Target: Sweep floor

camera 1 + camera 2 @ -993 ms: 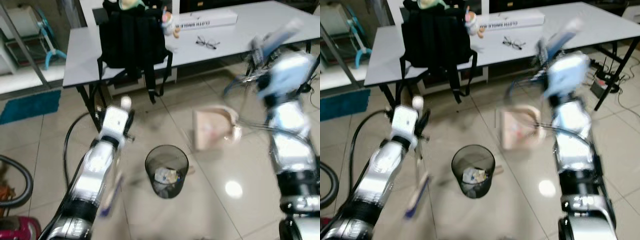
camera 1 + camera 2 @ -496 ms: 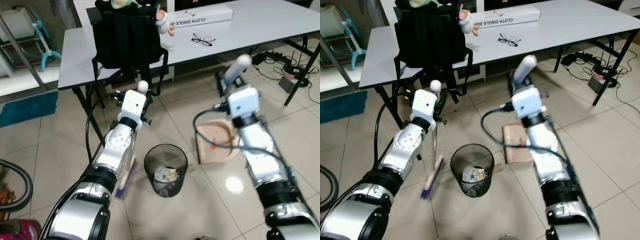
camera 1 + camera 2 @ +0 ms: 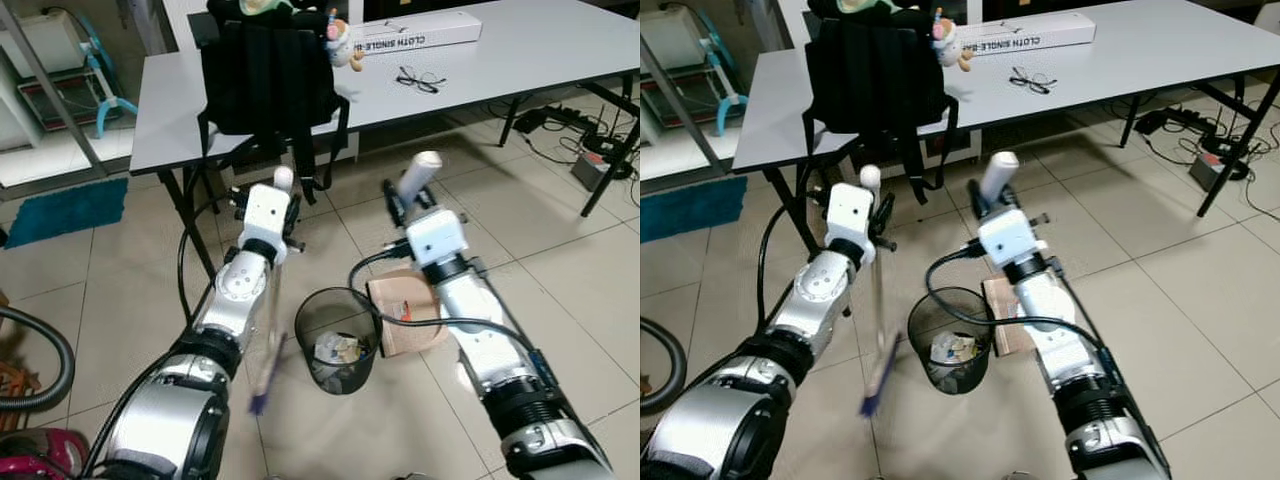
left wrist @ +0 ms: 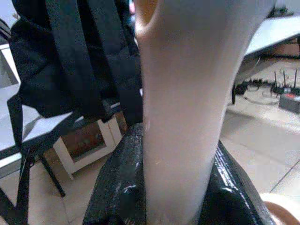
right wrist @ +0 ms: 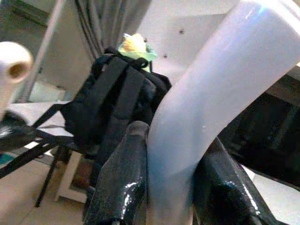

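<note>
The floor (image 3: 90, 300), tiled in beige, was seen spread beneath a grey table (image 3: 520, 60) on which a black backpack (image 3: 265, 65), a long white box (image 3: 420, 32) and a pair of glasses (image 3: 418, 80) were set. A mesh waste bin (image 3: 336, 340) holding scraps was placed between the two arms. A beige dustpan (image 3: 405, 310), just beside the bin, was gripped by its white handle in the right gripper (image 5: 164, 187). A broom (image 3: 878, 340) was clasped by its pale stick in the left gripper (image 4: 178, 187), its blue end blurred.
</note>
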You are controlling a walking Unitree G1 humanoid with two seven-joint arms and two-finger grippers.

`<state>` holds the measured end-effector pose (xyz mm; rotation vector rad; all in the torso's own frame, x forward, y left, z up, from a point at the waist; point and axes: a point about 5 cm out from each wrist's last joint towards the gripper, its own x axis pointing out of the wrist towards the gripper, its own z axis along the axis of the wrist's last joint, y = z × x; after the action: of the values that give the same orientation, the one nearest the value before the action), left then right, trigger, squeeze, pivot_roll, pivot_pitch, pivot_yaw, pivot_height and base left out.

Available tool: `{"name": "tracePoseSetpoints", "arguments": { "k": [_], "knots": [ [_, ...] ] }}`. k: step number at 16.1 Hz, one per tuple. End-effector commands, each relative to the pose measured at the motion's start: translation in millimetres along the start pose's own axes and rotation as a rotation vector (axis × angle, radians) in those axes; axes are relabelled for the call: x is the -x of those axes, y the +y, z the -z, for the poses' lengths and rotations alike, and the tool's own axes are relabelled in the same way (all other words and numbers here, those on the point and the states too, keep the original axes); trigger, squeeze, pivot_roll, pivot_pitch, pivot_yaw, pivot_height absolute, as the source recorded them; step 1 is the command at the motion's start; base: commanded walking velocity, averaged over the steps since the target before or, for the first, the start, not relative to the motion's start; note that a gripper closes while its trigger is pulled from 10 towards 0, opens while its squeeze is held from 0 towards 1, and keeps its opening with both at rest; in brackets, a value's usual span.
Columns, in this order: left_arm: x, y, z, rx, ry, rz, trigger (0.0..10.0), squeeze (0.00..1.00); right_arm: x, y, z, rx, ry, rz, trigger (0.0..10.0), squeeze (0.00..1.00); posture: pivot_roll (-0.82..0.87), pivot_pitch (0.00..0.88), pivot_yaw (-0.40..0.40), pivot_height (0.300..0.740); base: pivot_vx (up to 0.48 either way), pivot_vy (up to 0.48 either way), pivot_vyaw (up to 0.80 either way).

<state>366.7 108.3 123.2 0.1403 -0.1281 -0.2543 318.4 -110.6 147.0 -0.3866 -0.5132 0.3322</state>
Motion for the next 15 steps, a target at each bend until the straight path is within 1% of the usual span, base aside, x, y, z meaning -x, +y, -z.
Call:
{"name": "tracePoseSetpoints", "arguments": {
  "k": [1, 2, 3, 5, 6, 8, 9, 10, 11, 13, 15],
  "knots": [
    [-6.3, -0.7, -12, 0.013, -0.056, 0.017, 10.0, 0.0, -2.9, 6.0, -7, -0.04, -0.045, -0.02, 10.0, 0.0, -0.13, 0.0, 0.114, 0.74, 0.0, 0.0, 0.0],
    [-6.9, -2.5, -13, 0.028, -0.062, 0.025, 10.0, 0.0, -2.4, 9.0, -7, -0.058, -0.042, -0.03, 10.0, 0.0, -0.13, 0.0, 0.114, 0.74, 0.0, 0.0, 0.0],
    [-7.6, -9.3, -14, 0.066, -0.075, 0.065, 10.0, 0.0, -0.5, 15.9, -6, -0.091, -0.03, -0.065, 10.0, 0.0, -0.13, 0.0, 0.113, 0.74, 0.0, 0.0, 0.0],
    [-7.1, -12.0, -14, 0.077, -0.081, 0.084, 10.0, 0.0, 0.0, 18.4, -5, -0.11, -0.022, -0.078, 10.0, 0.0, -0.13, 0.0, 0.113, 0.74, 0.0, 0.0, 0.0],
    [-4.9, -13.8, -13, 0.087, -0.086, 0.12, 10.0, 0.0, 0.4, 21.9, -4, -0.155, -0.002, -0.104, 10.0, 0.0, -0.13, 0.0, 0.11, 0.74, 0.0, 0.0, 0.0],
    [-2.5, -12.5, -11, 0.087, -0.093, 0.142, 10.0, 0.0, 0.6, 24.8, -3, -0.187, 0.006, -0.131, 10.0, 0.0, -0.12, 0.0, 0.103, 0.74, 0.0, 0.0, 0.0],
    [2.5, -7.6, -8, 0.085, -0.099, 0.175, 10.0, 0.0, 0.2, 28.0, -3, -0.227, 0.011, -0.165, 10.0, 0.0, -0.12, 0.0, 0.098, 0.74, 0.0, 0.0, 0.0],
    [6.0, -3.5, -6, 0.076, -0.099, 0.19, 10.0, 0.0, -0.5, 28.8, -4, -0.241, 0.012, -0.18, 10.0, 0.0, -0.12, 0.0, 0.094, 0.74, 0.0, 0.0, 0.0],
    [7.5, -1.8, -4, 0.071, -0.097, 0.196, 10.0, 0.0, -0.9, 28.8, -4, -0.244, 0.012, -0.186, 10.0, 0.0, -0.11, 0.0, 0.091, 0.74, 0.0, 0.0, 0.0],
    [17.3, 9.6, 1, 0.045, -0.096, 0.231, 10.0, 0.0, -3.1, 29.1, -6, -0.277, 0.011, -0.217, 10.0, 0.0, -0.11, 0.0, 0.085, 0.74, 0.0, 0.0, 0.0],
    [22.9, 16.1, 3, 0.022, -0.098, 0.245, 10.0, 0.0, -3.3, 29.3, -7, -0.289, 0.011, -0.225, 10.0, 0.0, -0.1, 0.0, 0.081, 0.74, 0.0, 0.0, 0.0]
  ]
}}
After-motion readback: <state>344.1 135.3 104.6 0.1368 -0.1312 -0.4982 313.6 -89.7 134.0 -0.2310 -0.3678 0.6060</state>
